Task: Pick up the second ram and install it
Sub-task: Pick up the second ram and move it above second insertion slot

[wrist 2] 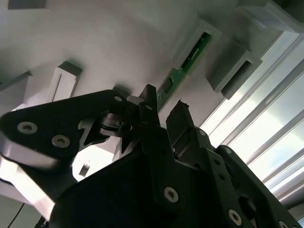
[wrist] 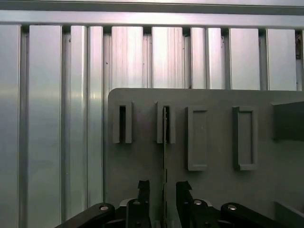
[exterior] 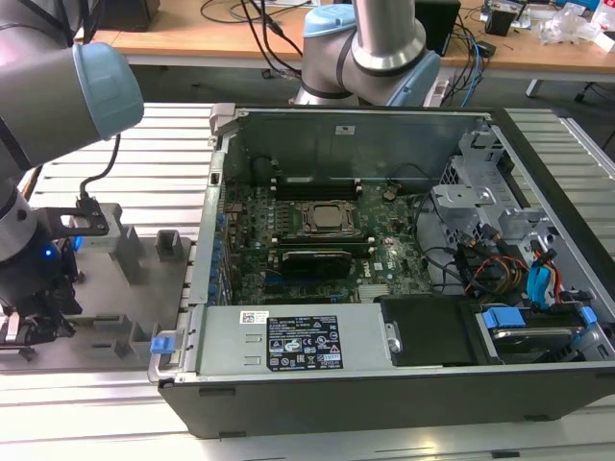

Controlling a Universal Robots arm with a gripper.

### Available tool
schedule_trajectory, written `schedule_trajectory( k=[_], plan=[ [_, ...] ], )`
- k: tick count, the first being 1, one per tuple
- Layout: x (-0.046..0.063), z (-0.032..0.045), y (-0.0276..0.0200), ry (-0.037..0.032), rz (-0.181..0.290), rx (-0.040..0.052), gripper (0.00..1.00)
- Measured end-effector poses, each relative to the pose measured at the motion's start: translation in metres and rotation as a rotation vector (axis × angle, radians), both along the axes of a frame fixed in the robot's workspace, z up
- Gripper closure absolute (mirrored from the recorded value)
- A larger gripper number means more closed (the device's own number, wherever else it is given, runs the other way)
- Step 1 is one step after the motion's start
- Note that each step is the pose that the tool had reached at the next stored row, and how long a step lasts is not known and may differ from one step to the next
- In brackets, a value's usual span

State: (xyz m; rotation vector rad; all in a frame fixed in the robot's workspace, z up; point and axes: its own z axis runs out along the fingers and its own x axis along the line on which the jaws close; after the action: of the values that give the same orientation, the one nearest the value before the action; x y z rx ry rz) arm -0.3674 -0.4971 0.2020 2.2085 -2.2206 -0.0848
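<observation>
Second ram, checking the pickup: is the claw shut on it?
No, the claw straddles the second ram with gaps either side.

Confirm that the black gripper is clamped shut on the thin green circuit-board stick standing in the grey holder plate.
Wrong: the black gripper is open. In the first wrist view its fingers stand either side of the thin green circuit-board stick with a gap to each. The stick does stand on edge in the grey holder plate.

Green second ram (wrist 2: pixel 190 57), black gripper (wrist: pixel 163 184), grey tray (wrist: pixel 142 99), seemingly silver table (wrist: pixel 57 118).
</observation>
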Motion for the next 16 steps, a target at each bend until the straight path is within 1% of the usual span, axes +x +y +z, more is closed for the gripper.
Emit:
schedule_trajectory(
  k=[5,6,9,10,16],
  plan=[
    [0.0,-0.0001,0.0,-0.0001,0.0,0.0002,0.64],
    [0.0,-0.0002,0.0,-0.0002,0.0,0.0003,0.65],
    [0.0,-0.0001,0.0,-0.0001,0.0,0.0005,0.84],
    [0.0,-0.0001,0.0,-0.0001,0.0,0.0006,0.87],
    [0.0,-0.0002,0.0,-0.0001,0.0,0.0011,0.87]
  ],
)
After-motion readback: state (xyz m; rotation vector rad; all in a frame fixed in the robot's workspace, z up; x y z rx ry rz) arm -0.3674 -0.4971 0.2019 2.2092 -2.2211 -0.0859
